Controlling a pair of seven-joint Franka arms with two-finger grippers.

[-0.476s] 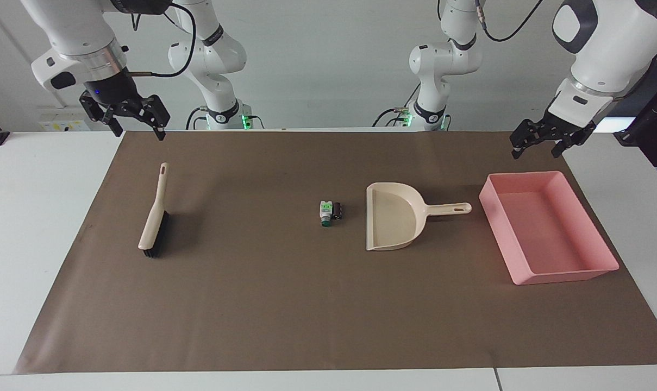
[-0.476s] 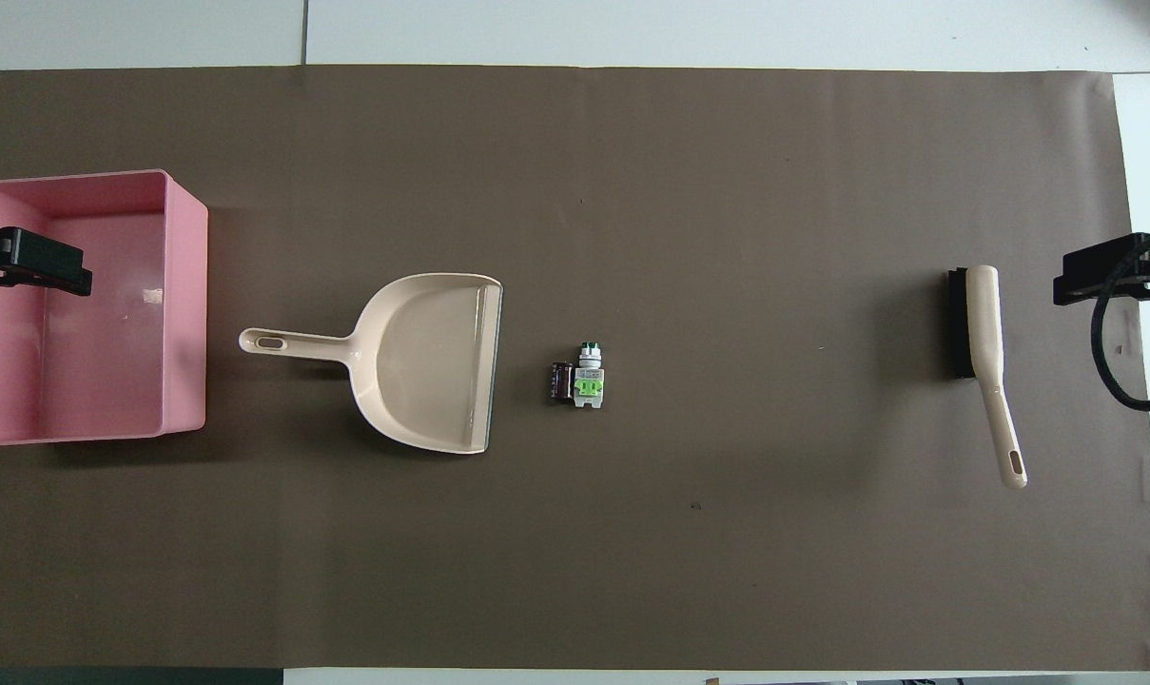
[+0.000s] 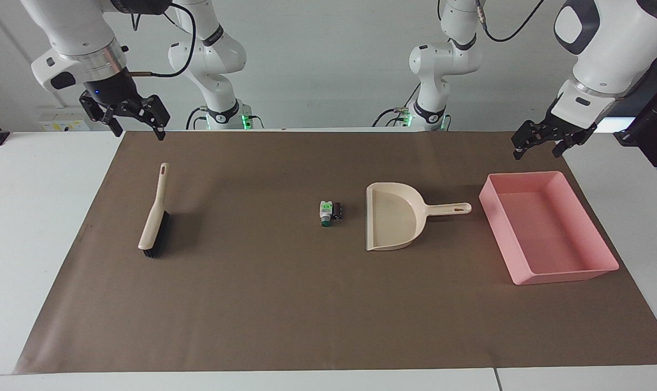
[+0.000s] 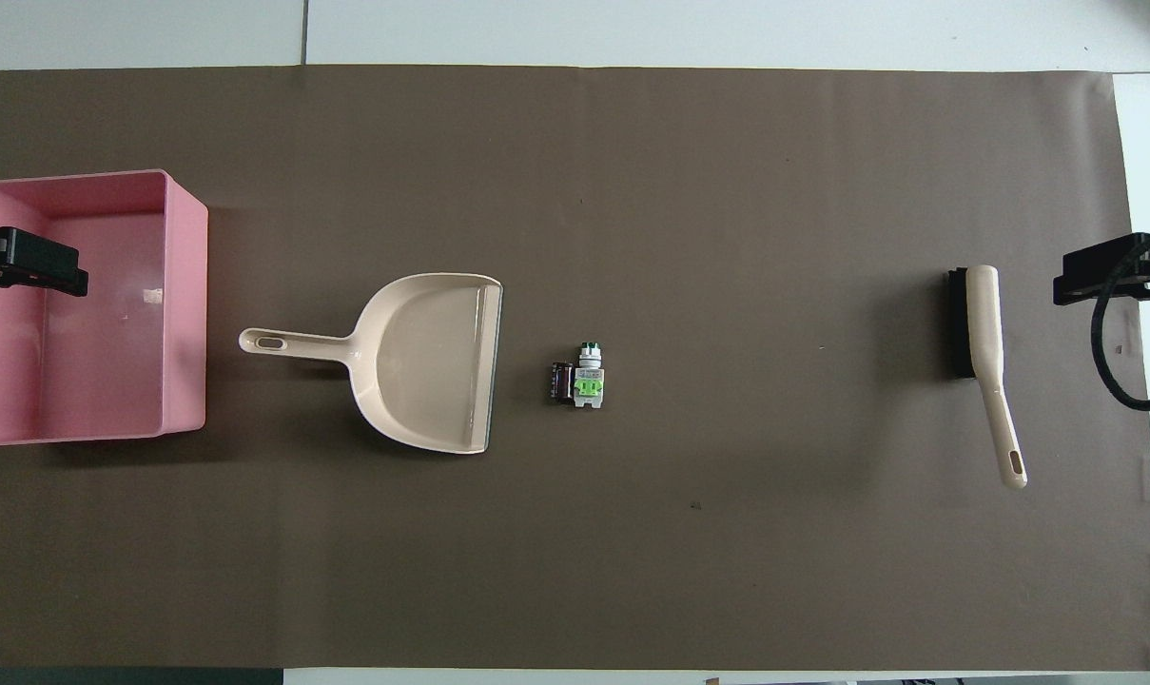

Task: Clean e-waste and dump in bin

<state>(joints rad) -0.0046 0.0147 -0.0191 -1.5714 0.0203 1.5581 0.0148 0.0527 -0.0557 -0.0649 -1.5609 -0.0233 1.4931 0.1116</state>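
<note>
While both arms hang raised over the ends of the table (image 3: pixel 45 228), nothing on the matte brown paper sheet (image 3: pixel 285 304) that covers it is touched. Take the dustpan (image 3: pixel 393 217) as the landmark: it is smooth beige plastic, a shallow scoop with a rounded back, a straight lip and a slim handle with a slotted hole, lying flat on the sheet.

The e-waste (image 3: pixel 330 212) lies just beside the dustpan's straight lip, toward the right arm's end of the table. It is two tiny parts touching each other: a white blocky piece with bright green markings (image 4: pixel 589 378) and a small black cylinder-like piece (image 4: pixel 561 382), the black one closer to the dustpan.

The bin (image 3: pixel 589 274), a shallow rectangular tray of glossy pink plastic with flared walls, sits near the tip of the dustpan's handle, toward the left arm's end of the table.

Well apart from the dustpan, past the e-waste toward the right arm's end, lies a hand brush (image 3: pixel 155 220) with a long beige plastic handle and a block of black bristles.

The left gripper (image 3: pixel 540 145) hangs over the sheet's edge, over the bin's outer end, its jaws spread apart and empty. The right gripper (image 3: pixel 137 126) hangs near the middle of the sheet's opposite edge, to the side of the brush's bristle end, jaws likewise parted and holding nothing.
</note>
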